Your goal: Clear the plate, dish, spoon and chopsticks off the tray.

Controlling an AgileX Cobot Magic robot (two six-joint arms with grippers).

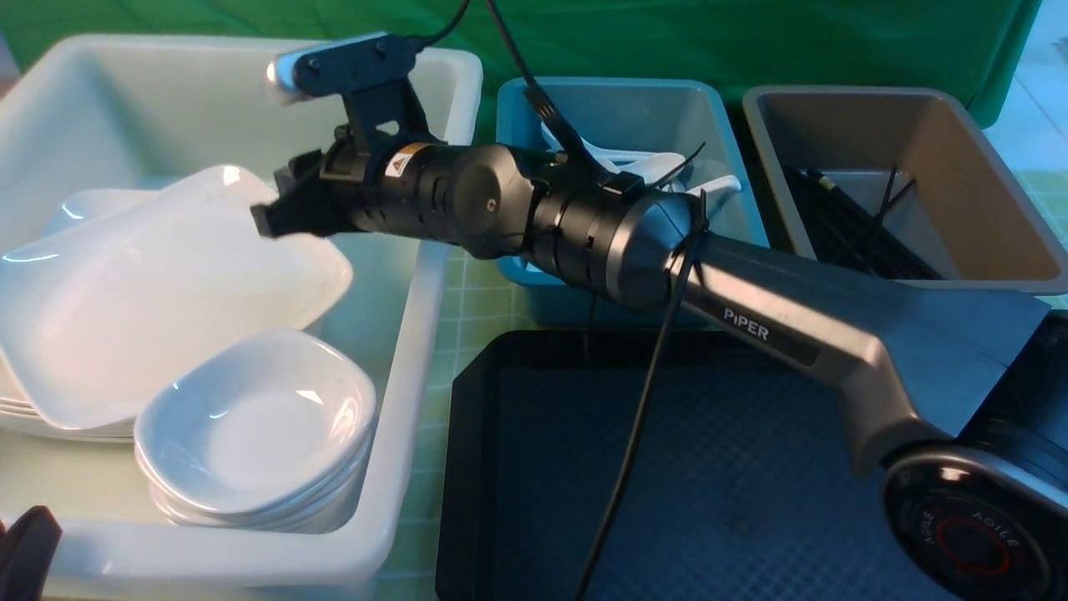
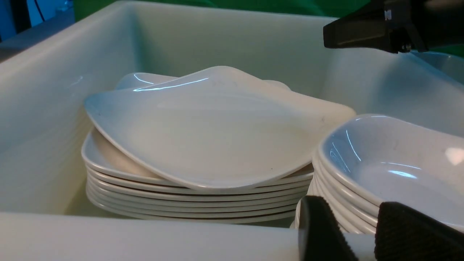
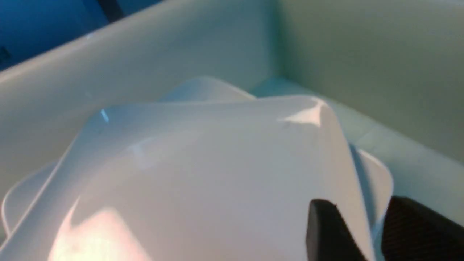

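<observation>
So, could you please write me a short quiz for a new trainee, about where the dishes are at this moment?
1. True or false: the top plate lies askew on a stack of plates inside the white bin.
2. What lies in the teal bin?
3. The chopsticks lie in: A the white bin, B the teal bin, C the brown bin.
Key: 1 true; 2 white spoons; 3 C.
</observation>
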